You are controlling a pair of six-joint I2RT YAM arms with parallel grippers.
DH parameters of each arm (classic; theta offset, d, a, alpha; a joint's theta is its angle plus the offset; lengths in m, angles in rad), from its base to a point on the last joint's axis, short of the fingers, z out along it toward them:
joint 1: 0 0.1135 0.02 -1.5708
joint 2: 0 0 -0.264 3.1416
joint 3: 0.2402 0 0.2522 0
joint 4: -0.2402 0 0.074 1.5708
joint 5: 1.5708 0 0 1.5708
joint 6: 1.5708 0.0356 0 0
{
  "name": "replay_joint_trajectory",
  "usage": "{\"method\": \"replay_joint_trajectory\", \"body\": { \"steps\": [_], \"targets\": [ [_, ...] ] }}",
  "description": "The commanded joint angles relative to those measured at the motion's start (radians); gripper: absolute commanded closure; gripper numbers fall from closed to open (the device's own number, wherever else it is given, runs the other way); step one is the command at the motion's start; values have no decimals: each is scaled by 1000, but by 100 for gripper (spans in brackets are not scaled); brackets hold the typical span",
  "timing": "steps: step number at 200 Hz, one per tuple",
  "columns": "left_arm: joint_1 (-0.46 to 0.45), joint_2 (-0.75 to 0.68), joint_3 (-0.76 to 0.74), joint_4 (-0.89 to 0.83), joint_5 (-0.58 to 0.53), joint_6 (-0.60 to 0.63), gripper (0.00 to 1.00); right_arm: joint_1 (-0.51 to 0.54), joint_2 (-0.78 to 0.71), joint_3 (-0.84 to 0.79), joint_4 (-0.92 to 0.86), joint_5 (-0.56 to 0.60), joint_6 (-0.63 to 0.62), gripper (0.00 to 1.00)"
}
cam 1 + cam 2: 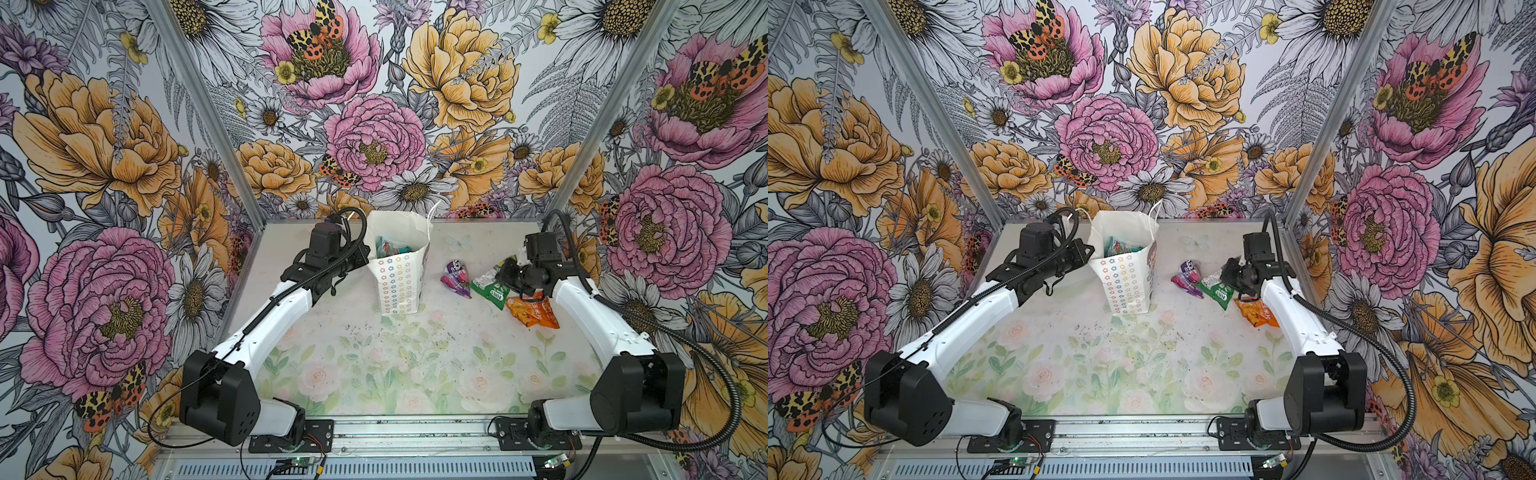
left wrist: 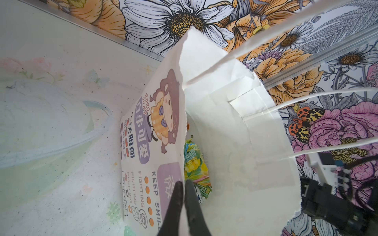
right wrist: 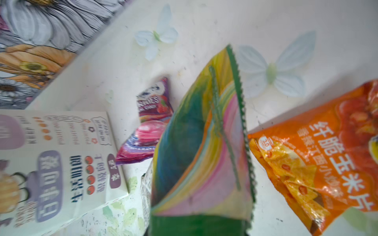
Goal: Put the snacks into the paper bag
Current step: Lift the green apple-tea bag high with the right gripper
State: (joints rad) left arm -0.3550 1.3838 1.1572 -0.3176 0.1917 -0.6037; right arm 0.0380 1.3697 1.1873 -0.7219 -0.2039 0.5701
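Observation:
The white paper bag (image 1: 399, 282) (image 1: 1127, 286) stands upright at the back middle of the table. My left gripper (image 1: 368, 254) (image 2: 184, 183) is shut on its left rim, one finger inside and one outside. Snacks lie inside: a teal packet (image 1: 390, 247) and a yellow-green one (image 2: 194, 161). To the bag's right, my right gripper (image 1: 505, 270) (image 1: 1227, 270) is shut on the far end of a green packet (image 1: 488, 289) (image 3: 204, 153), which tilts up and hides the jaws in the right wrist view. A purple packet (image 1: 457, 278) (image 3: 151, 122) and an orange chip packet (image 1: 534, 313) (image 3: 317, 153) lie beside it.
Flowered walls with metal corner posts (image 1: 232, 158) (image 1: 582, 158) close in the back and both sides. The bag's white string handles (image 2: 306, 96) stick out past its mouth. A metal rail (image 1: 415, 432) with both arm bases runs along the table's front edge.

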Motion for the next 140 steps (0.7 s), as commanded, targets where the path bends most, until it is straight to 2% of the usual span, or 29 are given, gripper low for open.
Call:
{"method": "replay_joint_trajectory", "body": {
  "steps": [1, 28, 60, 140],
  "targets": [
    [5, -35, 1, 17, -29, 2, 100, 7, -75, 147, 36, -67, -103, 92],
    [1, -34, 3, 17, -28, 2, 100, 59, -92, 298, 38, -78, -187, 89],
    [1, -34, 3, 18, -29, 1, 100, 166, -70, 471, 48, -34, -301, 89],
    [-1, -45, -7, 17, -34, 0, 100, 349, 98, 755, 170, -66, -403, 91]
  ]
}}
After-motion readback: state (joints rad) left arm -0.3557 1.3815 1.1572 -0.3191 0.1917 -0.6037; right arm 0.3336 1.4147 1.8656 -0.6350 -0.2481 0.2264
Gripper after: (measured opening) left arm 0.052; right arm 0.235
